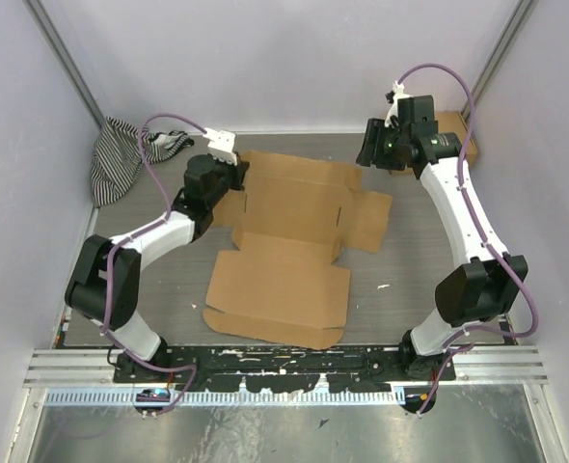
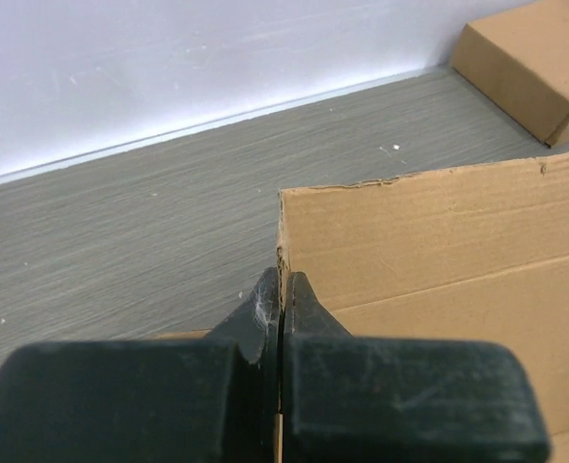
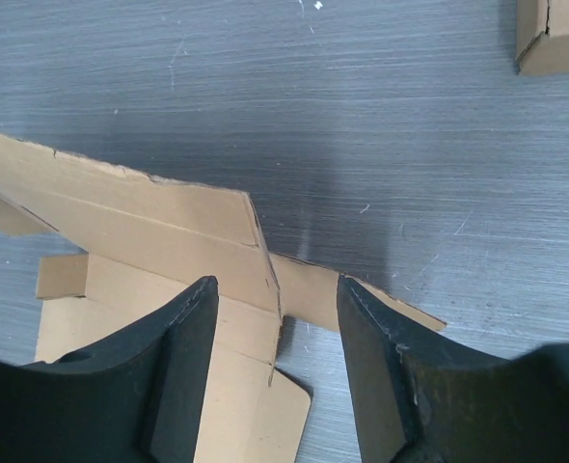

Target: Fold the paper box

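The paper box [image 1: 284, 256] is a partly folded brown die-cut cardboard sheet lying in the middle of the grey table. My left gripper [image 1: 240, 177] is at its far left corner. In the left wrist view the left gripper [image 2: 282, 283] is shut on the edge of a flap [image 2: 429, 241] that stands raised. My right gripper [image 1: 369, 157] hovers over the sheet's far right corner. In the right wrist view it [image 3: 277, 286] is open, with a raised flap's edge [image 3: 149, 231] between and below the fingers, not touched.
A ready-assembled brown cardboard box [image 1: 454, 130] sits at the back right behind the right arm; it also shows in the left wrist view [image 2: 535, 58] and the right wrist view [image 3: 555, 39]. A striped cloth [image 1: 125, 154] lies at the back left. White walls enclose the table.
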Controlling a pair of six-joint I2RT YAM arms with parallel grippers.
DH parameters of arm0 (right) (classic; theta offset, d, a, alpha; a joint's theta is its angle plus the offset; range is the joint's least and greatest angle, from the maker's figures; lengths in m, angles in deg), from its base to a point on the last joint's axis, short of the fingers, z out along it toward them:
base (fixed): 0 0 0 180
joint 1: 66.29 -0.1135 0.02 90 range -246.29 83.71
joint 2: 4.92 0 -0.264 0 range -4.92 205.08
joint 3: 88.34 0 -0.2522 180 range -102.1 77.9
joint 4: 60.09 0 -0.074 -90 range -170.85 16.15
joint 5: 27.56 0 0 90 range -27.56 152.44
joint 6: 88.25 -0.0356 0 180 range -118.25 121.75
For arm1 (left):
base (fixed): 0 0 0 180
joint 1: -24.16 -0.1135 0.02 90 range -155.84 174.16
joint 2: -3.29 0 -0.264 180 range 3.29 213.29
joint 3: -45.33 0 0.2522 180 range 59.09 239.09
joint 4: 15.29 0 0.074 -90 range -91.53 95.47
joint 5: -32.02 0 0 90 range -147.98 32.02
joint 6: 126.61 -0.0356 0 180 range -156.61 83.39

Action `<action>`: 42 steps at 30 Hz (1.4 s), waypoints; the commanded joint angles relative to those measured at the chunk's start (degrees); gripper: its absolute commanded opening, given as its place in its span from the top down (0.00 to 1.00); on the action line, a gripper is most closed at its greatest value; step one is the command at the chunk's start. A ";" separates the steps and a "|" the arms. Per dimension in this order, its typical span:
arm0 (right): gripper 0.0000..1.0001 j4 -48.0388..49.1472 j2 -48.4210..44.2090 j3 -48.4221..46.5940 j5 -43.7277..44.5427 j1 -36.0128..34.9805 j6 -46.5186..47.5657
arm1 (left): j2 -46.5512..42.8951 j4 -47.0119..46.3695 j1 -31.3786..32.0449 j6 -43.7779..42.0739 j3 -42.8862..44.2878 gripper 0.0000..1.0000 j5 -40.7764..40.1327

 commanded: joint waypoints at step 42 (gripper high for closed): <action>0.99 0.84 2.59 -1.28 5.73 -6.14 1.47 | -15.24 -3.69 1.20 2.11 -6.19 0.40 -4.54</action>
